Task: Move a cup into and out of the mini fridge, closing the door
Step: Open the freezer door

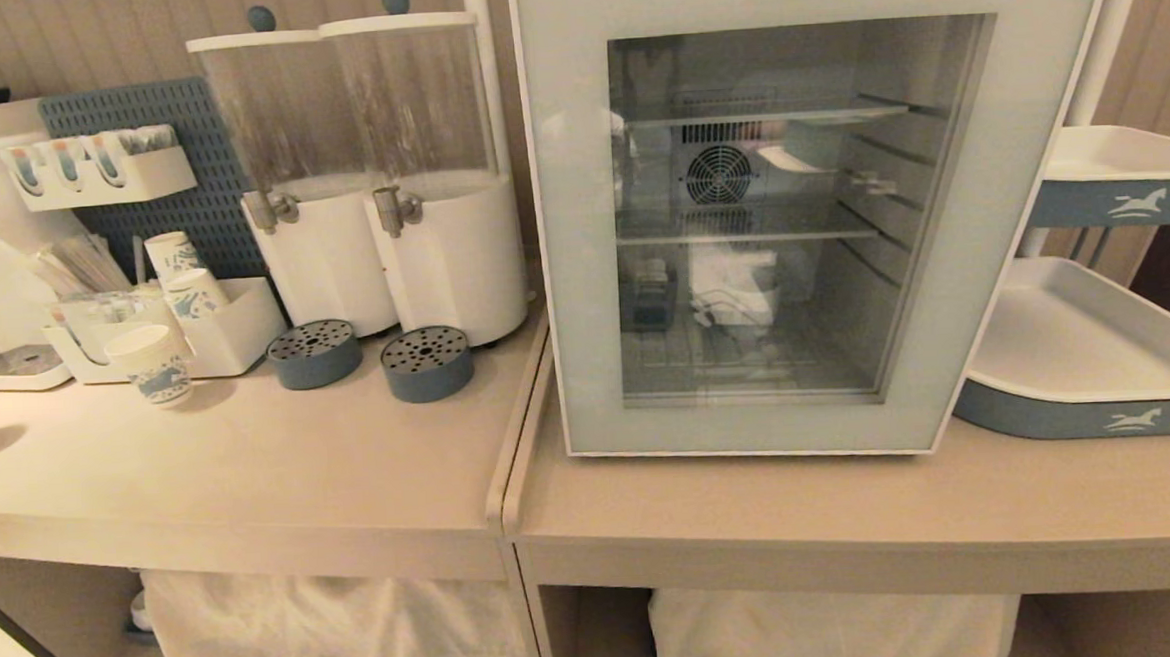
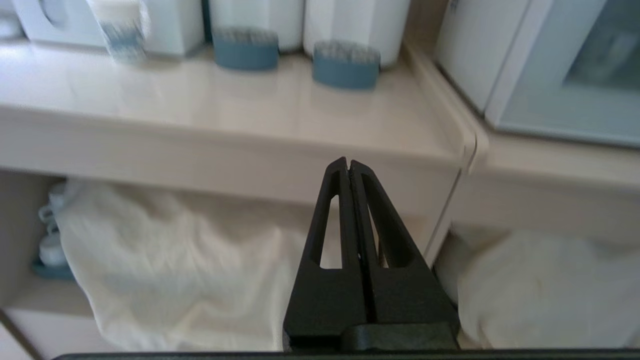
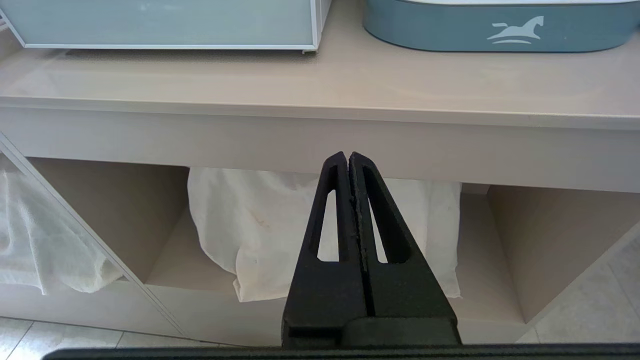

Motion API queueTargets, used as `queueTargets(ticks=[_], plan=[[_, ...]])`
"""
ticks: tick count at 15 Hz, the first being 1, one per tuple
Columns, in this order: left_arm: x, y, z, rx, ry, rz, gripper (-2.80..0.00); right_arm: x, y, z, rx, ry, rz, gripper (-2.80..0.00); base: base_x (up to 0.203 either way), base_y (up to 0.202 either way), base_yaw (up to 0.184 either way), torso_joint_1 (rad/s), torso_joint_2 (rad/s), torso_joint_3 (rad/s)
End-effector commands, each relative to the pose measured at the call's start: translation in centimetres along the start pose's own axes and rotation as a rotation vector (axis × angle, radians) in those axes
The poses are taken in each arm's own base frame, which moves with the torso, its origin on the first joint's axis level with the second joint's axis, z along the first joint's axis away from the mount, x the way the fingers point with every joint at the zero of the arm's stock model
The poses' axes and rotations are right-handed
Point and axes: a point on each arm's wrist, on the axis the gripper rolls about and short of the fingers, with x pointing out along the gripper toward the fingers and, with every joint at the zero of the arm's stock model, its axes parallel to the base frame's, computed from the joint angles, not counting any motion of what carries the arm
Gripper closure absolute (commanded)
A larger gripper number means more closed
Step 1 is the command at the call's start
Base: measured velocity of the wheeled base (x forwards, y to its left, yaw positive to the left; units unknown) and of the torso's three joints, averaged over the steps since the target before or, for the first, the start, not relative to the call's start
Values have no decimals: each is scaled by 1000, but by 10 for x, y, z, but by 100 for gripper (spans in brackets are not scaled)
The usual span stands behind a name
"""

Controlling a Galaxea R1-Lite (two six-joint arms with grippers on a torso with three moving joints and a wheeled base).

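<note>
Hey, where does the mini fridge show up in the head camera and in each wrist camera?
Head view: the mini fridge fills the upper middle, its door shut, standing on the right counter.
Left wrist view: upper right corner, its side and door showing.
Right wrist view: only the door's bottom strip, along the top left.
Shared landmark: the beige counter under the fridge.

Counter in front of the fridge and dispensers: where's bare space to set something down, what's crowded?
Bare: the counter strip in front of the mini fridge, and the wide patch before the two drip cups and paper cups. Crowded: back left, around the organizer box and dispensers; the tray fills the right end.
</note>
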Motion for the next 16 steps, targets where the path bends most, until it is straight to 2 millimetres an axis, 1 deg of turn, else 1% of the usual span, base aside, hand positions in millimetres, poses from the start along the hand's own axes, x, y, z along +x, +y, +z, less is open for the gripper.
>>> queueTargets(ticks=[1, 4, 5, 6, 8, 10, 12, 14, 15, 16], plan=[[-4, -2, 16, -1, -19, -20, 0, 0, 0, 0, -1, 0, 2, 0, 0, 0, 0, 0, 0, 0], [-26, -15, 94, -28, -41, -176, 0, 0, 0, 0, -1, 0, 2, 0, 0, 0, 0, 0, 0, 0], [-21, -18, 119, -55, 12, -233, 0, 0, 0, 0, 1, 0, 2, 0, 0, 0, 0, 0, 0, 0], [-11, -19, 139, -78, 61, -284, 0, 0, 0, 0, -1, 0, 2, 0, 0, 0, 0, 0, 0, 0], [11, -21, 185, -121, 125, -455, 0, 0, 0, 0, 1, 0, 2, 0, 0, 0, 0, 0, 0, 0], [44, -29, 208, -143, 218, -574, 0, 0, 0, 0, -2, 1, 3, 0, 0, 0, 0, 0, 0, 0], [84, -48, 224, -152, 296, -615, 0, 0, 0, 0, -4, 0, 2, 0, 0, 0, 0, 0, 0, 0], [116, -65, 238, -176, 339, -681, 0, 0, 0, 0, -4, 0, 2, 0, 0, 0, 0, 0, 0, 0], [136, -74, 240, -190, 378, -715, 0, 0, 0, 0, -4, 0, 2, 0, 0, 0, 0, 0, 0, 0], [151, -80, 243, -205, 401, -753, 0, 0, 0, 0, -5, 1, 2, 0, 0, 0, 0, 0, 0, 0]])
